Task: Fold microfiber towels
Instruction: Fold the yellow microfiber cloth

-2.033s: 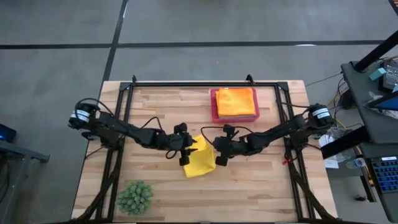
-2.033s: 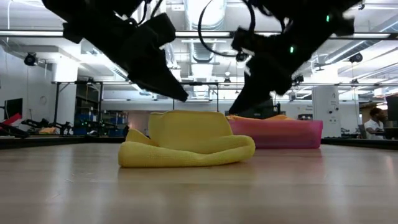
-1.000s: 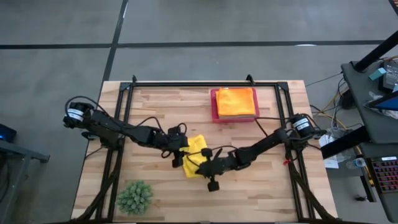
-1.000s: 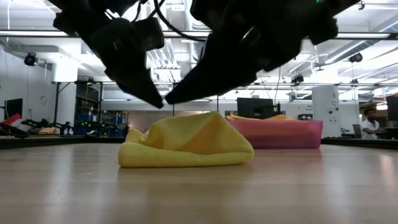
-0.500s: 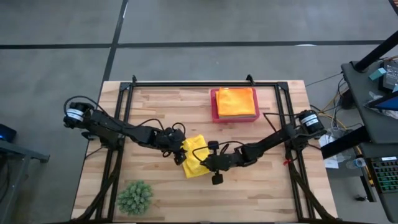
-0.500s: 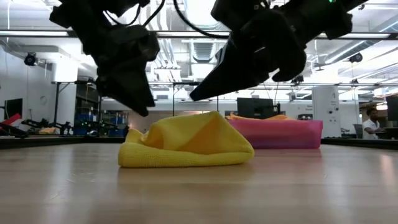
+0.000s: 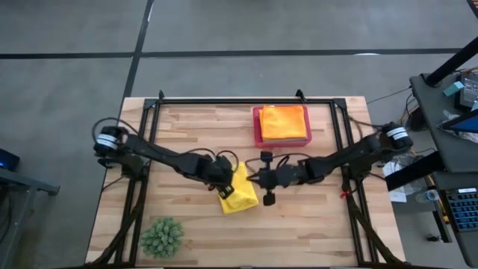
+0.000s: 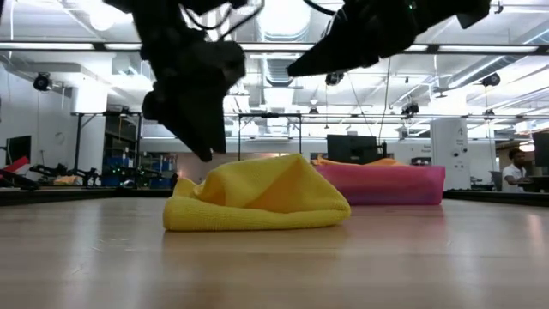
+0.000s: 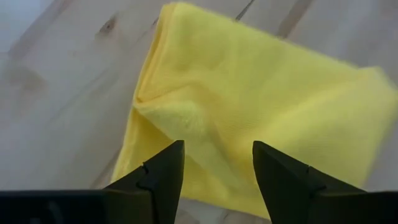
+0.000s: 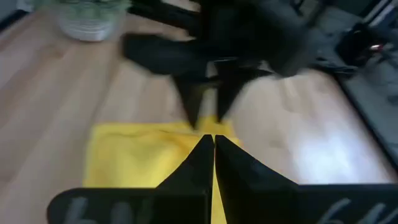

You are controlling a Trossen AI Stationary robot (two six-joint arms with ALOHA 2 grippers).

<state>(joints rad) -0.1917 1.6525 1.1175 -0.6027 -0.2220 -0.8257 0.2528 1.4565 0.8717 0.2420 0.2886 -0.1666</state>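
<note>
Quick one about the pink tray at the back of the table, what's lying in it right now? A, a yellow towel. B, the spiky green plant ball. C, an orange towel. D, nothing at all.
C: the high view shows an orange towel lying folded inside the pink tray, while the yellow towel lies on the table between the two hands and the plant ball sits at the near left corner.

Pink tray (image 7: pixel 258 134) at table (image 7: pixel 314 217) far edge; plant ball (image 7: pixel 162 237) near corner

Plant ball (image 10: pixel 87 18) and left pincer (image 10: pixel 205 106) blurred, right wrist view
</note>
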